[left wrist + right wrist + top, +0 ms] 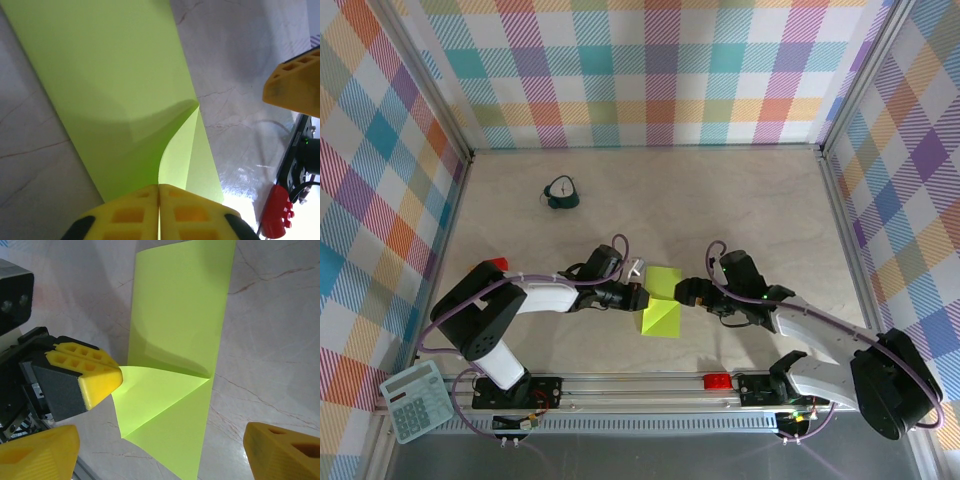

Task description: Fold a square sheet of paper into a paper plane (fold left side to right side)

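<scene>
**Paper lies between the two claws, with the left claw pinched on its left edge**

The paper (662,302) lies on the tabletop (750,210) just ahead of the arm bases. Its long axis runs from near to far, so a left-to-right fold crosses the short way. The left claw (159,200) is closed on a corner of the paper about midway along the left edge. From that grip a flap curls up off the sheet and leans toward the right. The right claw (161,432) hangs wide and holds nothing, just beside the paper's right edge and facing the left claw across it. The left arm has the flap, so I judge that carrying it over falls to that arm, leaving the right claw free to press the crease.
</scene>
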`<state>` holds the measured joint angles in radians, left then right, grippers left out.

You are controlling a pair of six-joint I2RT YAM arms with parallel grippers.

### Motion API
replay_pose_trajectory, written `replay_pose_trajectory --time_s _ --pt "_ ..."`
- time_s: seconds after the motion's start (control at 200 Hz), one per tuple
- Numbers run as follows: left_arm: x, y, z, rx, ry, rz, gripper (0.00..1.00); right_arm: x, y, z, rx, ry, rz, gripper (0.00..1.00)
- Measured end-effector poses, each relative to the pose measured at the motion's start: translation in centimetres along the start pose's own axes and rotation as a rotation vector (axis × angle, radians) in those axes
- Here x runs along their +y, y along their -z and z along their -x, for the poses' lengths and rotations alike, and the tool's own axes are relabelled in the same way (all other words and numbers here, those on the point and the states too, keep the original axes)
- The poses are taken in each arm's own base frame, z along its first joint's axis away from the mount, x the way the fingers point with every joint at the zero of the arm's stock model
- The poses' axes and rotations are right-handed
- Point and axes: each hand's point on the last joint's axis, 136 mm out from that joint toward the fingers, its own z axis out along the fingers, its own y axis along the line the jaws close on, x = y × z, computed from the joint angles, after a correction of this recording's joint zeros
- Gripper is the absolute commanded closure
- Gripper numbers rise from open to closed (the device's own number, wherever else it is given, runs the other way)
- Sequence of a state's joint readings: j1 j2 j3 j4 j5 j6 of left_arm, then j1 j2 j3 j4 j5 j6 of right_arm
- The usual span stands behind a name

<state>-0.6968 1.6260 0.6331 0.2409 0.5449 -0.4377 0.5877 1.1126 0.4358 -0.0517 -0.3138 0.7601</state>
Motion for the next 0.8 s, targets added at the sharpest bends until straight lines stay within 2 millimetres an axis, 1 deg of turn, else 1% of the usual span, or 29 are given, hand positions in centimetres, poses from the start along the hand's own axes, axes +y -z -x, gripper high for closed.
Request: replay_pose_trajectory --time_s 0.18,0.335,0.57,0.745,0.8 --pt "-0.2 1.5 -0.2 -0.063 -0.011 0.001 0.98 0.3 -1.0 -0.2 0.031 -0.010 0.034 0.14" --pt "-0.2 2.5 -0.4 -0.121 -0.005 -0.002 0.98 0.8 -2.2 -0.2 0.063 -0.027 0.082 0.16" --pt "0.4 2.9 -0.8 -0.156 0.025 0.003 0.98 1.6 -3.9 -0.2 0.107 -0.052 0.141 0.23" --pt "0.2 2.9 -0.5 -0.171 0.025 -0.003 0.97 3.5 -5.1 0.5 0.122 -0.031 0.189 0.27" --pt "0.3 3.0 -0.4 -0.175 0.024 0.000 0.94 4.0 -5.5 0.6 0.125 -0.025 0.202 0.30"
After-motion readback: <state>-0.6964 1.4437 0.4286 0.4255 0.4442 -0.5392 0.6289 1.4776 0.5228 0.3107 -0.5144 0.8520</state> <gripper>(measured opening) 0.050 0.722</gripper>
